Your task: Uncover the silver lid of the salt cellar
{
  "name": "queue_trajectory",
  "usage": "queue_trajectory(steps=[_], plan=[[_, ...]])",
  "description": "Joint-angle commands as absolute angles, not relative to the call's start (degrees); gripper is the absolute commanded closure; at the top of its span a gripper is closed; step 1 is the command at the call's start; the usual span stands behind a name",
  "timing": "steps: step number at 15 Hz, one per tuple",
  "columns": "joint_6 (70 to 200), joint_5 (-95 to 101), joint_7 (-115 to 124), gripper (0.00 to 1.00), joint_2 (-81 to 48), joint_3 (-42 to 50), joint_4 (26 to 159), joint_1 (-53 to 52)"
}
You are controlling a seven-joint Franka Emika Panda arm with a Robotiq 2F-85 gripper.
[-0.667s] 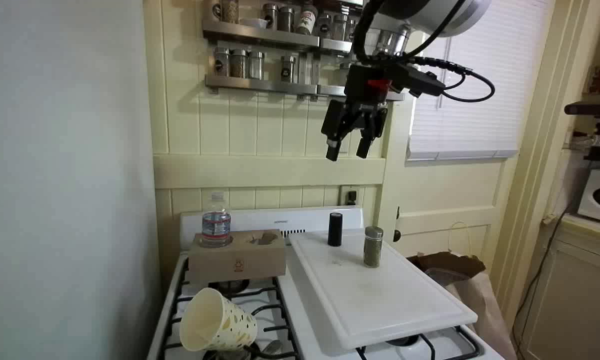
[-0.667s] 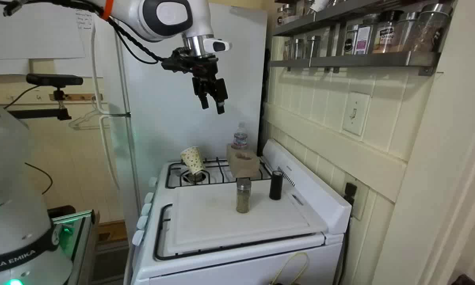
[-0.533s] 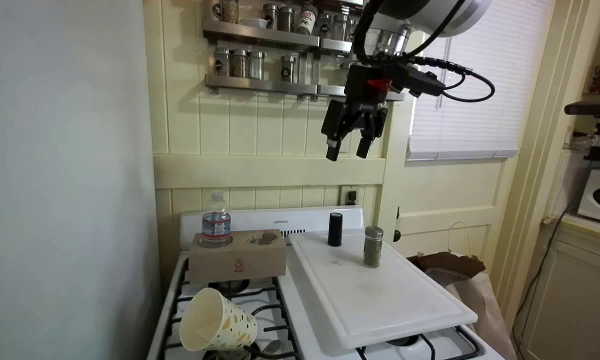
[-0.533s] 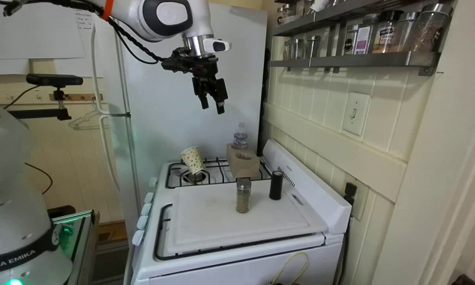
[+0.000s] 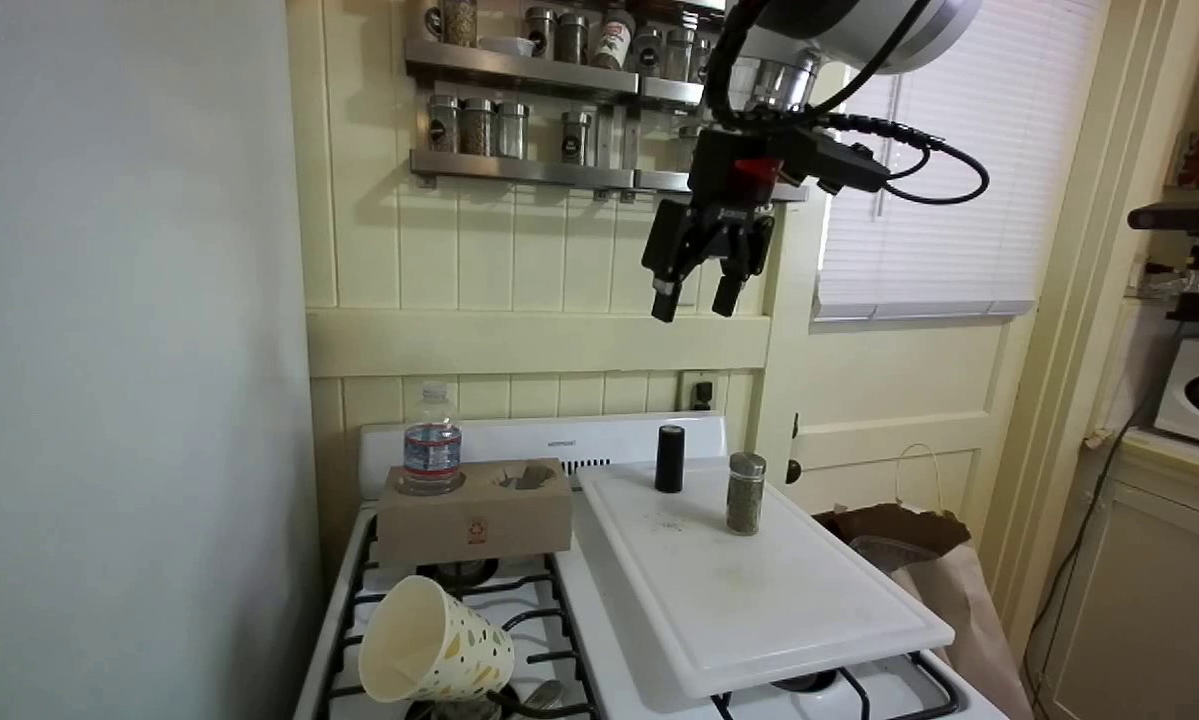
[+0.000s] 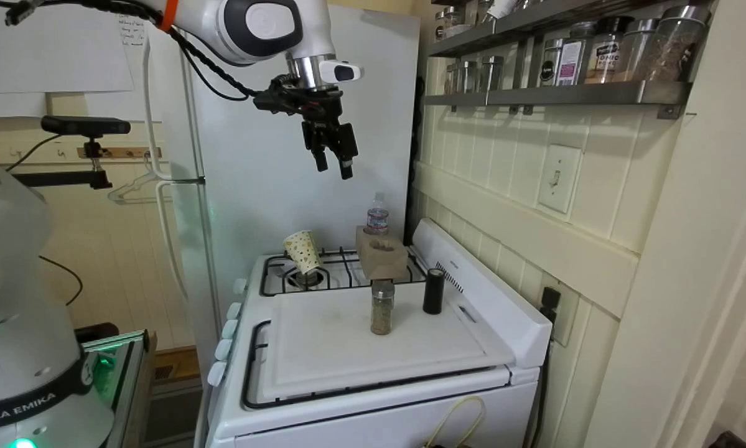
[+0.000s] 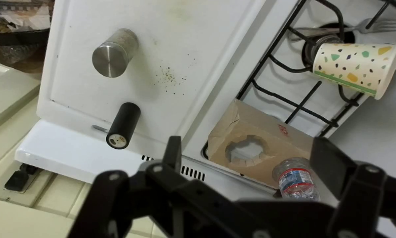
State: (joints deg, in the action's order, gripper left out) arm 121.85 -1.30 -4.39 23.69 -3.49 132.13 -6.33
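The salt cellar is a small see-through shaker (image 5: 745,506) with greenish contents, upright on a white cutting board over the stove; it also shows in an exterior view (image 6: 382,316) and in the wrist view (image 7: 127,39). Its silver lid (image 5: 747,465) sits on top, also visible in an exterior view (image 6: 382,289) and in the wrist view (image 7: 110,61). My gripper (image 5: 696,305) is open and empty, high above the stove and well apart from the shaker. It also shows in an exterior view (image 6: 334,169) and in the wrist view (image 7: 249,158). Nothing hides the lid.
A black shaker (image 5: 670,460) stands near the salt cellar on the cutting board (image 5: 779,610). A cardboard box (image 5: 474,515) holds a water bottle (image 5: 432,445). A tilted paper cup (image 5: 437,640) rests on the burner grate. Spice shelves (image 5: 529,170) hang on the wall.
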Motion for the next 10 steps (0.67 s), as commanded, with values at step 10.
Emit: queue_trajectory(steps=[10], plan=[[123.07,-0.96,-2.54,0.00,24.05,-3.70,133.71,-5.36]])
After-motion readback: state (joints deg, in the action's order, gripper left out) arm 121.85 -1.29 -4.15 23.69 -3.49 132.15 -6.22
